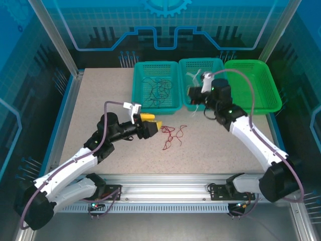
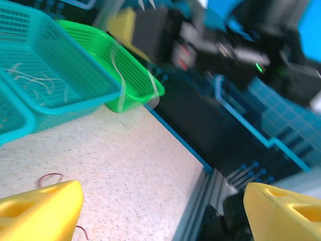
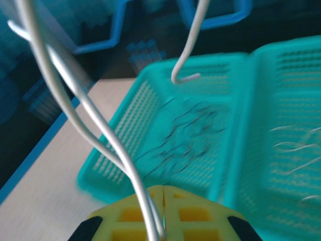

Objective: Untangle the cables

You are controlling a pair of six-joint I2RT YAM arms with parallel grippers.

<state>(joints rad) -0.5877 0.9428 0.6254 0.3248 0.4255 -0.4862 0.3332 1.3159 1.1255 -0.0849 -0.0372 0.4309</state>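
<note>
Cables sit in three places here. Thin red wires lie in a loose tangle on the speckled beige bench, just in front of the left fingers. Thin dark wires are heaped in the left teal plastic basket at the far side of the bench. Thin white wires lie in the middle teal plastic basket right beside it. A bright green plastic basket closes the row on the right, touching the middle one.

The left fingers are yellow and hang high over the bench, spread wide with nothing between them. From the left wrist the two tips sit at the bottom corners with bare bench in the gap, and a loop of red wire lies just beside the left-hand tip.

The right fingers are over the middle teal basket, near its front edge. They are pressed flat together on two strands of white wire, pinched right at the tips. From there the strands rise in a long curve toward the camera, and another strand hangs down from above with a hooked end — whether that is the same wire I cannot tell. Below them, the dark wires show as a blurred scribble on the basket floor.
</note>
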